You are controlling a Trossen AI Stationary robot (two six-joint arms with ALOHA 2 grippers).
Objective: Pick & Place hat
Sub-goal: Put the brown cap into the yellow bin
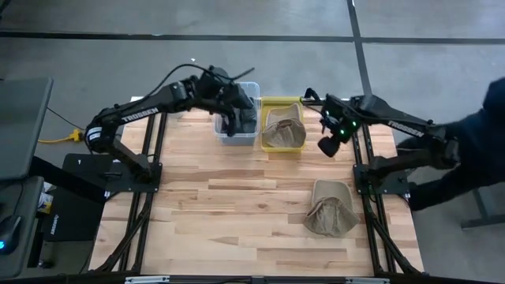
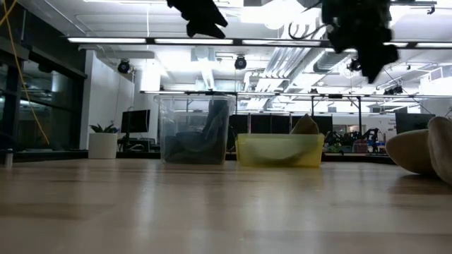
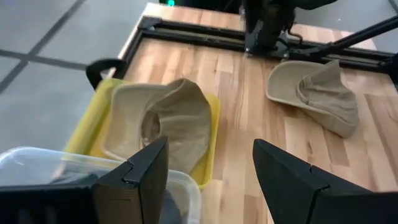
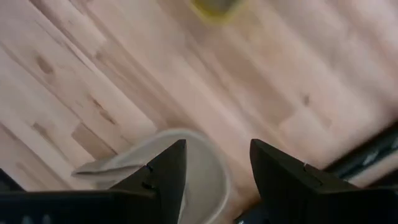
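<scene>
Two tan hats: one (image 1: 284, 128) in the yellow bin (image 1: 272, 102), one (image 1: 331, 208) on the table (image 1: 221, 213). The left gripper (image 1: 237, 118) hovers over the clear bin (image 1: 251, 87), the right gripper (image 1: 330, 142) beside the yellow one, both with fingers apart.

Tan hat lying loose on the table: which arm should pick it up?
Right. The right gripper hangs open on the tan hat's side of the table, with it in its wrist view. The left gripper is over the clear bin, farther away.

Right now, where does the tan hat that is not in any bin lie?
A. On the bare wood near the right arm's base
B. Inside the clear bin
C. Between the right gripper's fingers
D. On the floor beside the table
A: the loose tan hat lies on the table by the right arm's base, while the right gripper hangs open and empty.
</scene>
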